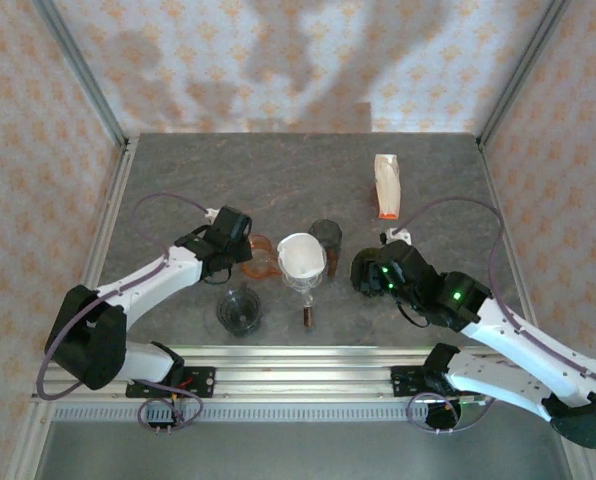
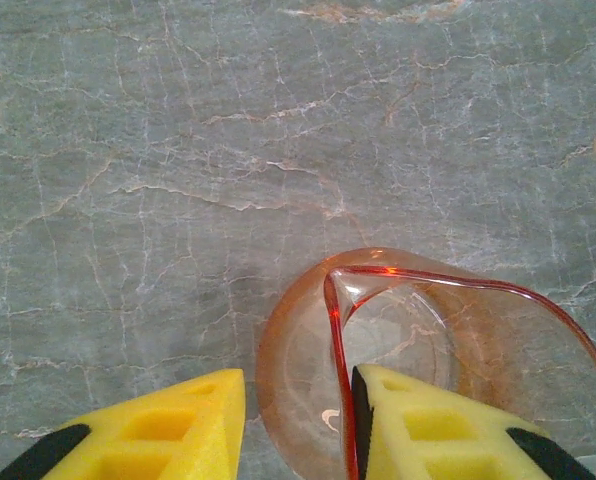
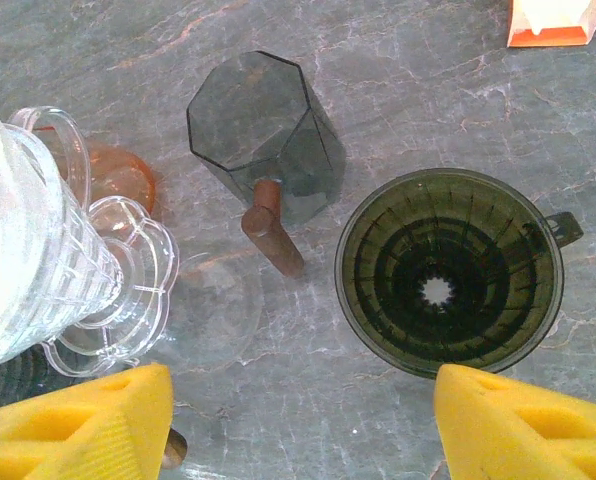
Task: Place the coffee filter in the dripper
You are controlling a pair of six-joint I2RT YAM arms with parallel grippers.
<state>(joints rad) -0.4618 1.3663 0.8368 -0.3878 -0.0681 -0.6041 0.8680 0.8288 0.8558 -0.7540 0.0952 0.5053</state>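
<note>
A white paper coffee filter (image 1: 300, 257) sits inside a clear ribbed dripper (image 3: 48, 250) at the middle of the table. An orange see-through jug (image 2: 418, 340) stands just left of it. My left gripper (image 2: 298, 420) straddles the orange jug's rim: the right finger (image 2: 428, 430) is inside against the wall, the left finger (image 2: 168, 430) outside with a gap showing. My right gripper (image 3: 303, 430) hangs open over bare table, with a dark smoky dripper (image 3: 448, 270) just ahead of its right finger (image 3: 523, 425).
A dark octagonal cup with a brown handle (image 3: 263, 135) lies behind the smoky dripper. A white and orange filter pack (image 1: 385, 185) stands at the back right. A smoky glass vessel (image 1: 240, 311) is near the front left. A clear glass disc (image 3: 213, 310) lies beside the clear dripper.
</note>
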